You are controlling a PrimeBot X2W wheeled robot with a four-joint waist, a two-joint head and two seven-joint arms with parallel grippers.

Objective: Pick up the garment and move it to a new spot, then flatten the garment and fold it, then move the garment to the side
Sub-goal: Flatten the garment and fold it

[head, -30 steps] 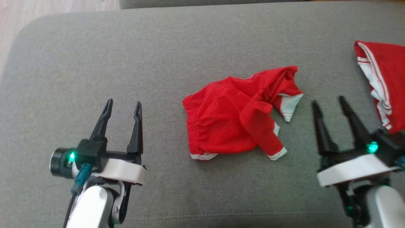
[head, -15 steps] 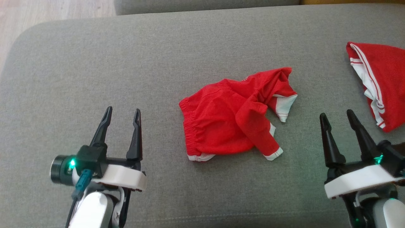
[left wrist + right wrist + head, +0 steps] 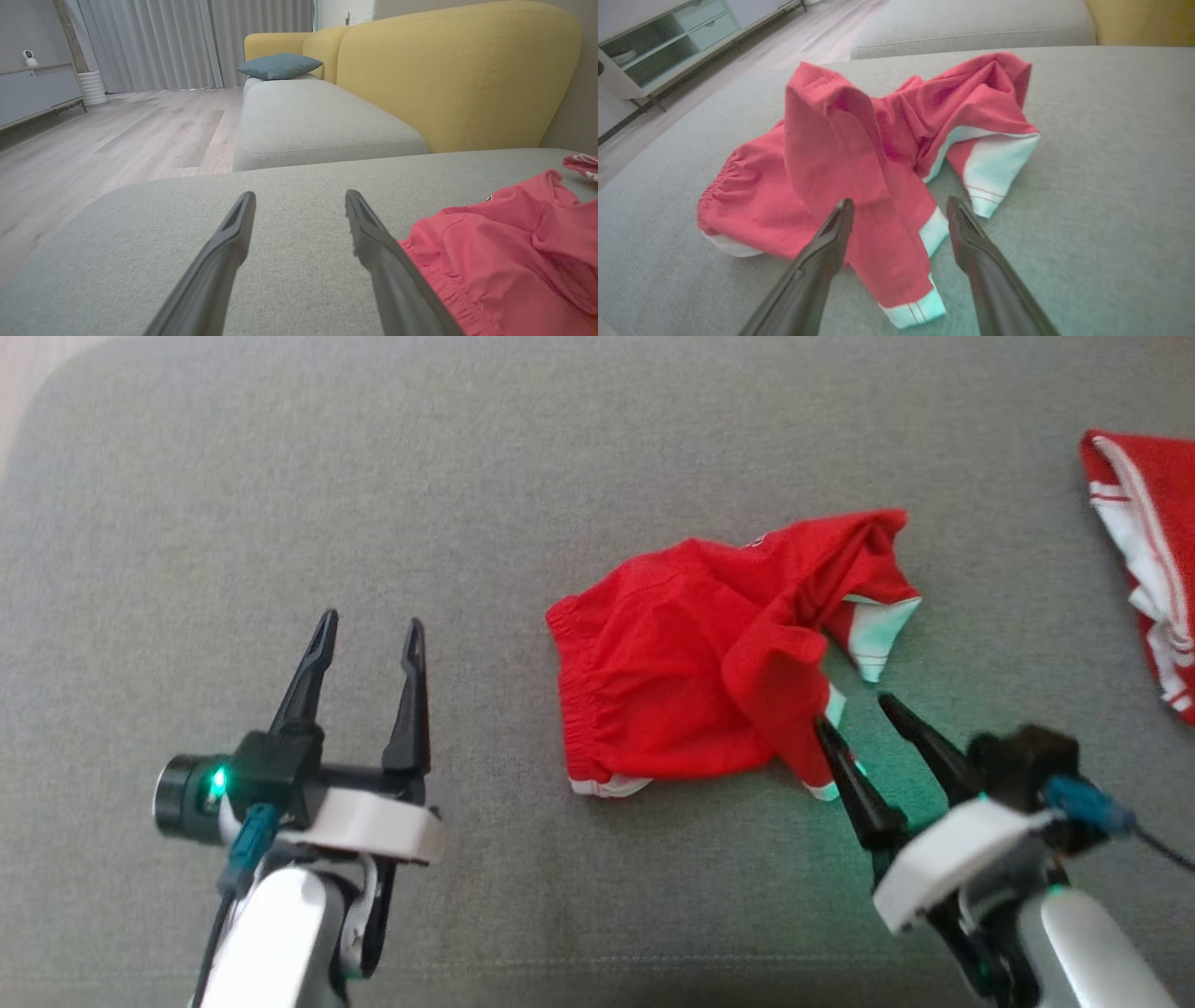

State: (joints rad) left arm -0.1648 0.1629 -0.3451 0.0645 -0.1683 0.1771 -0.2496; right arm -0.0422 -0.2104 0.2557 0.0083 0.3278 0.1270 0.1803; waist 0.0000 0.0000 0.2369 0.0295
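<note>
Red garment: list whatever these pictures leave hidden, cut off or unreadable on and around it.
Red garment: head view, underside and inner layers hidden by its own folds.
Its logo: head view, too small to read.
Second red garment: head view, cut off by the right edge.
Right tool: head view, one finger overlaps the cuff; contact cannot be told.

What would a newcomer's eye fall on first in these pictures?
The crumpled red garment with white trim, central on the grey seat. The right gripper, open, reaches its near cuff at lower right; the left gripper hangs open at lower left, apart. A second red garment lies at the right edge.
</note>
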